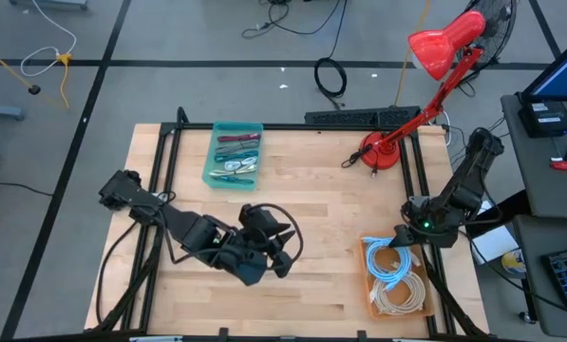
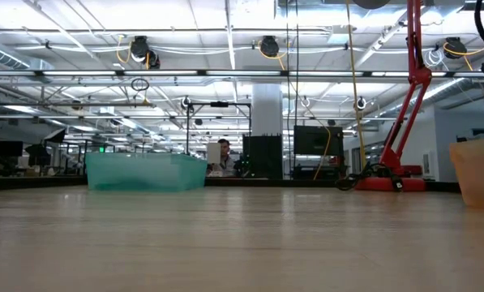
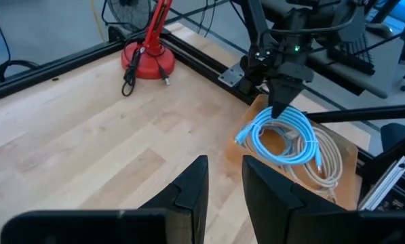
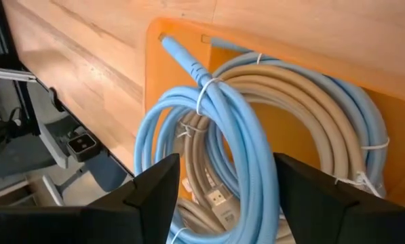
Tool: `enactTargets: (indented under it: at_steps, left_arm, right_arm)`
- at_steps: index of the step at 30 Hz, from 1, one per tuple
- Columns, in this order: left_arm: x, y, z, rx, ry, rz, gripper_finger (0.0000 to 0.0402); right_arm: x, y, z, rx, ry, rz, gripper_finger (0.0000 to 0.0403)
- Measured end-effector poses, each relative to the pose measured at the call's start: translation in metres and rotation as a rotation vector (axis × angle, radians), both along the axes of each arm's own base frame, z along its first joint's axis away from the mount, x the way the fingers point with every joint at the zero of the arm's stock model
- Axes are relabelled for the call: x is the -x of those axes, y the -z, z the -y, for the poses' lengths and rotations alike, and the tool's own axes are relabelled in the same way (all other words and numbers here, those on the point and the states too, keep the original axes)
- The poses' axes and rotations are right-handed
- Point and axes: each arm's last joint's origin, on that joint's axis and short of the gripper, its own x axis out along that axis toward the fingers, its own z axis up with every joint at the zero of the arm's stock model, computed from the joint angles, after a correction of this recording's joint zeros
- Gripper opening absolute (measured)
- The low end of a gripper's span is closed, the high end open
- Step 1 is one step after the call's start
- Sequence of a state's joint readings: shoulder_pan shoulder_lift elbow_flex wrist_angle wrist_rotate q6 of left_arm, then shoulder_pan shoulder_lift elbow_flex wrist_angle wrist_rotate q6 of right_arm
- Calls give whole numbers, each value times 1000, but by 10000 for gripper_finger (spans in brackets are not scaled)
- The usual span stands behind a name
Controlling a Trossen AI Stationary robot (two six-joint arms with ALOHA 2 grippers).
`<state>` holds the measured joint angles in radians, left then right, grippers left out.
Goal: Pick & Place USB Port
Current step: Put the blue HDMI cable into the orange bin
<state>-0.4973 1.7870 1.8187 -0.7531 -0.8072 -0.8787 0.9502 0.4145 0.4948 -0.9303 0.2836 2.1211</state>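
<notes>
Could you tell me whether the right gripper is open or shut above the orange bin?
Open. In the right wrist view, the right gripper's two dark fingers stand wide apart, straddling the coiled light-blue cable in the orange bin.

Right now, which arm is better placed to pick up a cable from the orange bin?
The right. Its open claw hangs directly over the coiled blue cable in the orange bin, while the left claw sits mid-table, well away from it.

A light-blue coiled cable point(image 4: 219, 146), bound with white ties, is seen lying atop a beige coiled cable point(image 4: 304, 102) inside the orange bin point(image 4: 155, 47) near the table's right front corner.
</notes>
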Motion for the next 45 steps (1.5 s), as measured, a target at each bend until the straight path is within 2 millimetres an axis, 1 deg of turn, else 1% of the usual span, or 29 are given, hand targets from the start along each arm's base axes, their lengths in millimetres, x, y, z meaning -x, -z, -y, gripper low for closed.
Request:
enactTargets:
  at_steps: [5, 16, 20, 24, 27, 30, 38, 45]
  left_arm:
    - [0, 0, 0, -3, 6, -5, 92]
    - [0, 0, 1, 6, 20, -11, 92]
    - [0, 0, 1, 8, 23, -11, 92]
    - [0, 1, 2, 14, 31, -14, 92]
    - [0, 1, 2, 23, 41, -18, 92]
    - [0, 1, 2, 23, 42, -19, 92]
    - [-1, 1, 0, 13, 43, -24, 92]
    - [-1, 1, 0, 13, 42, -23, 92]
  right_arm:
    - [1, 0, 1, -12, -15, -35, 221]
    - [-2, 0, 4, -11, 31, -36, 221]
    - [-2, 0, 4, -14, 32, -33, 209]
    - [-2, -2, 4, -12, -22, -24, 186]
    - [-1, -11, 4, 7, -77, 23, 166]
    - [-1, -17, 7, 36, -83, 59, 145]
    - [-1, -17, 9, 51, -92, 67, 91]
    - [-4, -16, 9, 67, -59, 53, 14]
